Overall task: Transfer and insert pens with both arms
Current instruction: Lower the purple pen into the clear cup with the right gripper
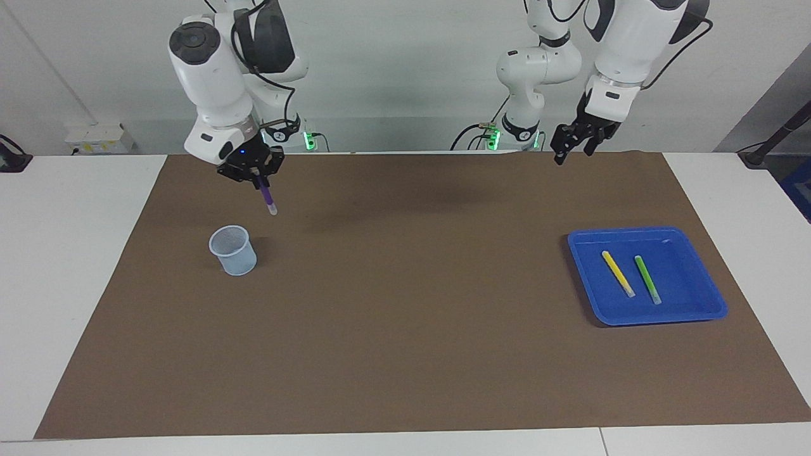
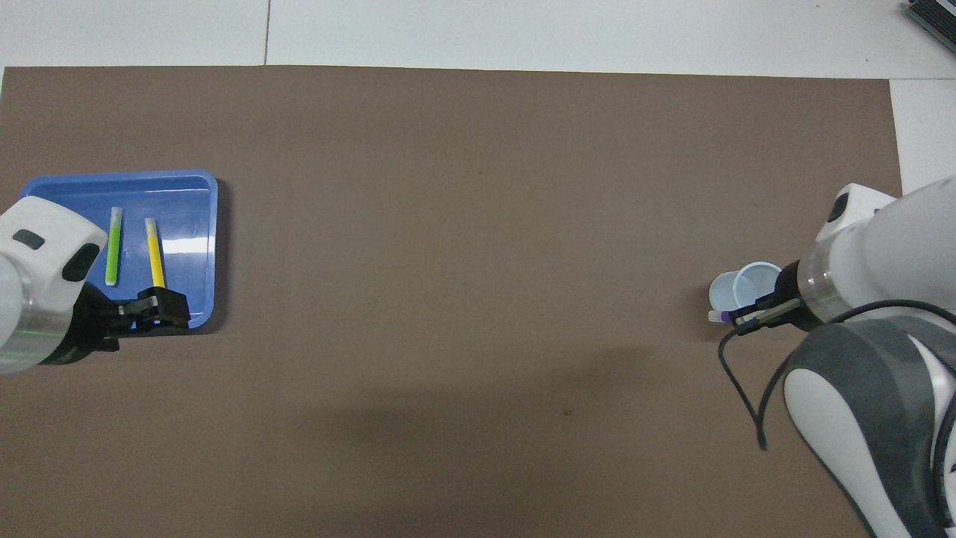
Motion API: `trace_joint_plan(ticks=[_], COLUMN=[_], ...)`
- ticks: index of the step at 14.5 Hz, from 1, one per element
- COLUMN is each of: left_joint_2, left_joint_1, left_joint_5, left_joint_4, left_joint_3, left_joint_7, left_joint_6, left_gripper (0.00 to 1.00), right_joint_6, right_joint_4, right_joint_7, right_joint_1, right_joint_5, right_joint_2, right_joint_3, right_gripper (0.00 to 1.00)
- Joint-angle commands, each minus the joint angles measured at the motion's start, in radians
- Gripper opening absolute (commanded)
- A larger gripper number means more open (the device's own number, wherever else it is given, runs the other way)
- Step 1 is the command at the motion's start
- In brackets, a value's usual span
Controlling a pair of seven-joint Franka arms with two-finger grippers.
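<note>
Right claw [image 1: 258, 178] grips purple pen [image 1: 268, 199] cap-down; centre it over cup [image 1: 233, 250], then lower. Left claw [image 1: 573, 147] released, over worktop nr tray [image 1: 697, 313].

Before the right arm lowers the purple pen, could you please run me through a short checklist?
1. Right gripper shut on the slim purple marker pen: ok.
2. Pen pointing down, pale cap lowest: ok.
3. Pen tip directly above the pale translucent cup: cannot tell.
4. Cup upright, mouth unobstructed: ok.
5. Left gripper open, raised above the mat near the blue plastic tray: ok.
6. Yellow pen and green pen lying apart in the tray: ok.
</note>
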Motion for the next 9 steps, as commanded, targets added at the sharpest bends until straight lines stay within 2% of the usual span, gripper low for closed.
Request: trace_joint_plan(ticks=[1,3,6,9], left_joint_2=[-0.020,-0.020,-0.020,-0.024], left_joint_1=[0.107,0.164,0.195,0.197], left_joint_5=[0.058,0.069,0.087,0.087], left_joint_4=[-0.007,-0.008,-0.013,-0.018], left_joint_3=[-0.013,-0.013,-0.014,0.000], left_joint_7=[0.228,0.334,0.457,0.455], left_joint_6=[-0.025,-0.017,-0.005,-0.002], left_gripper=[0.82,0.82,0.82,0.82], right_joint_6=[0.049,0.117,0.210,0.266], right_joint_4=[0.003,-0.016,-0.068,-0.113], right_joint_7=[-0.114,-0.195,-0.283,-0.278], right_joint_1=[-0.020,-0.061,-0.113,-0.124], right_joint_5=[-0.094,-0.110,-0.108,-0.102], right_joint_2=[0.002,0.003,0.006,0.011], right_joint_3=[0.015,0.012,0.014,0.014], right_gripper=[0.00,0.00,0.00,0.00])
